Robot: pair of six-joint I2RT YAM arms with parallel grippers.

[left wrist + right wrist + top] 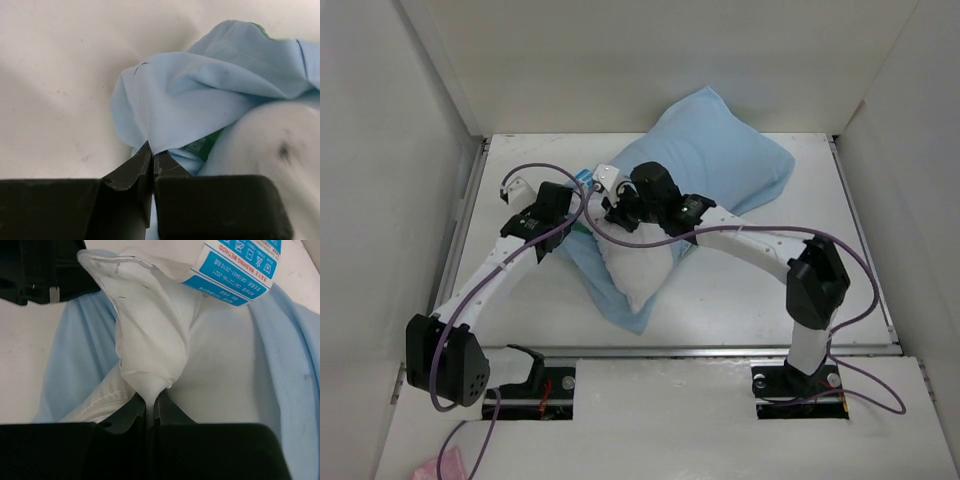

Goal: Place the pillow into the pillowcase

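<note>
From the top camera I see the pillowcase point(720, 150) lying puffed up across the upper centre of the table point(770, 290), slanting down toward the lower centre. The pillow point(640, 270) is partly inside it: a white corner pokes out of the blue cloth just below the middle of the frame. My left arm point(500, 260) reaches up from the lower left and my right arm point(750, 240) sweeps in from the right. Both wrists meet over the left end of the bundle, where a small blue tag point(583, 178) shows. From this view I cannot tell how either claw stands

On the left wrist camera, the left claw point(151, 156) sits at the bottom centre with its fingers pressed together on a fold of pillowcase edge. The blue cloth rises from the pinch and billows to the upper right. The white pillow bulges at the lower right, and a scrap of green label point(202, 145) peeps out between it and the cloth. Bare table fills the left side

On the right wrist camera, the right claw point(151, 402) at the bottom centre is clamped on a twisted bunch of pillow fabric that stands up toward the top of the frame. The tag hangs at the upper right, blue and white with print. Pillowcase lies on both sides of the pillow. A black part of the left arm crosses the upper left corner
</note>
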